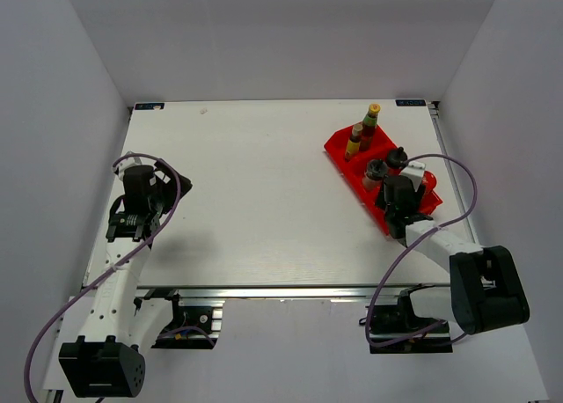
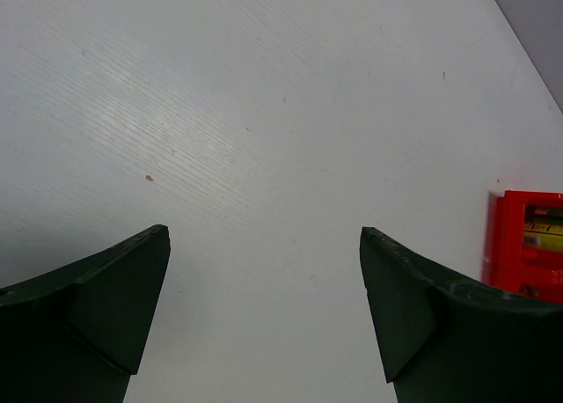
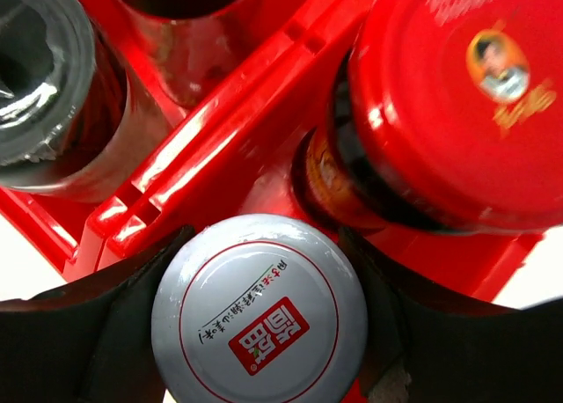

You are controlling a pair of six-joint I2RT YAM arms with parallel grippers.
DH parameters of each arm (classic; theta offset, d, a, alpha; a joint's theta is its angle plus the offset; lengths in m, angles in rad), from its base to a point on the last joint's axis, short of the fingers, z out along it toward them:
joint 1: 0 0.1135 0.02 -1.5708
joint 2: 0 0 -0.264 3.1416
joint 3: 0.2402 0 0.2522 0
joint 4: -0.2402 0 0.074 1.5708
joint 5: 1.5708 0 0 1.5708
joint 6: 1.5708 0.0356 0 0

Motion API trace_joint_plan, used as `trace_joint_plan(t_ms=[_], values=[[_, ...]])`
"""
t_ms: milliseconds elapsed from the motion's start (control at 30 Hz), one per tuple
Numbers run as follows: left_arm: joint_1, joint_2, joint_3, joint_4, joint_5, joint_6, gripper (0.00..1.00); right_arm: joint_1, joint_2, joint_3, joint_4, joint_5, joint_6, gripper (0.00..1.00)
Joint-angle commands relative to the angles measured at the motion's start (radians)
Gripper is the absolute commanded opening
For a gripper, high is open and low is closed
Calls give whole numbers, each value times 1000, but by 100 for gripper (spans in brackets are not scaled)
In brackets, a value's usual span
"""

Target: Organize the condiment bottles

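The red bin [image 1: 339,144] at the back right holds the condiment bottles. Two slim dark sauce bottles [image 1: 372,114] with yellow/orange caps stand at its far end, two black-capped shakers [image 1: 376,169] in the middle. The red-lidded jar [image 1: 426,178] is half hidden by my right gripper [image 1: 400,201]. In the right wrist view that gripper [image 3: 264,271] is shut on the white-lidded jar [image 3: 259,319] inside the bin [image 3: 229,130], beside the red-lidded jar [image 3: 466,95] and a shaker [image 3: 44,77]. My left gripper [image 1: 145,176] is open and empty [image 2: 264,245] over bare table at the left.
The bin's corner [image 2: 501,236] shows at the right edge of the left wrist view. The white table [image 1: 255,201] is walled on the left, back and right. Cables loop round both arms.
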Motion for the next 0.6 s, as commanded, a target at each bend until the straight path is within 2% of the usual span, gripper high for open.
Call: trace_joint_plan(t_ms=[0, 33, 133, 233, 367, 567], values=[[0, -7, 10, 13, -1, 7, 98, -4, -19, 45, 79, 0, 62, 61], [0, -8, 10, 10, -1, 7, 98, -6, -25, 45, 72, -12, 65, 74], [0, -13, 10, 5, 0, 7, 98, -4, -79, 58, 25, -17, 71, 85], [0, -22, 10, 3, 0, 9, 98, -4, -151, 78, -30, -26, 71, 89], [0, -31, 13, -3, 5, 9, 98, -6, -266, 124, -130, -92, 55, 89], [0, -37, 22, -21, -6, 3, 98, -6, -448, 175, -295, -369, 58, 89]])
